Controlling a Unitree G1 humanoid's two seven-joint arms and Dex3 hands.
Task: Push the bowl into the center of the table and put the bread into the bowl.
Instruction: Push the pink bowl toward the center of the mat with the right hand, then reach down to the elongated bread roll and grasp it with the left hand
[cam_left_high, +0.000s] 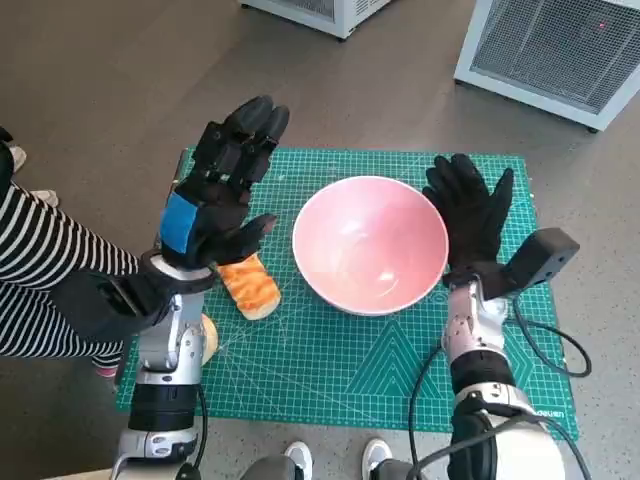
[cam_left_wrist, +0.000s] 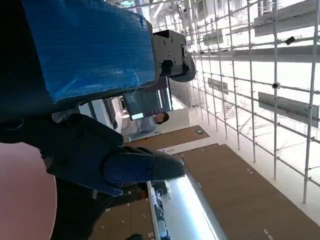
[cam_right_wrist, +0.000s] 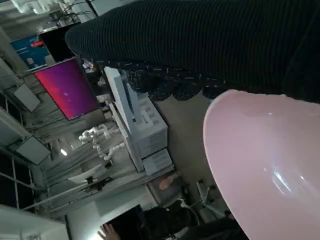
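Observation:
A pink bowl (cam_left_high: 370, 243) stands near the middle of the green mat (cam_left_high: 330, 370). Its rim also fills a corner of the right wrist view (cam_right_wrist: 260, 165), and an edge of it shows in the left wrist view (cam_left_wrist: 25, 195). My right hand (cam_left_high: 472, 210) stands flat against the bowl's right side, fingers straight. The bread (cam_left_high: 250, 285), a golden-brown piece, lies on the mat left of the bowl. My left hand (cam_left_high: 222, 190) hovers above the bread with its fingers spread, holding nothing. In the left wrist view the left hand (cam_left_wrist: 90, 100) shows only its taped back and dark fingers.
A person in a striped sleeve (cam_left_high: 50, 270) sits at the left edge of the table. White machine housings (cam_left_high: 560, 50) stand on the floor beyond the mat. Shoes (cam_left_high: 335, 458) show at the near edge. A cable (cam_left_high: 545, 345) trails from my right wrist over the mat.

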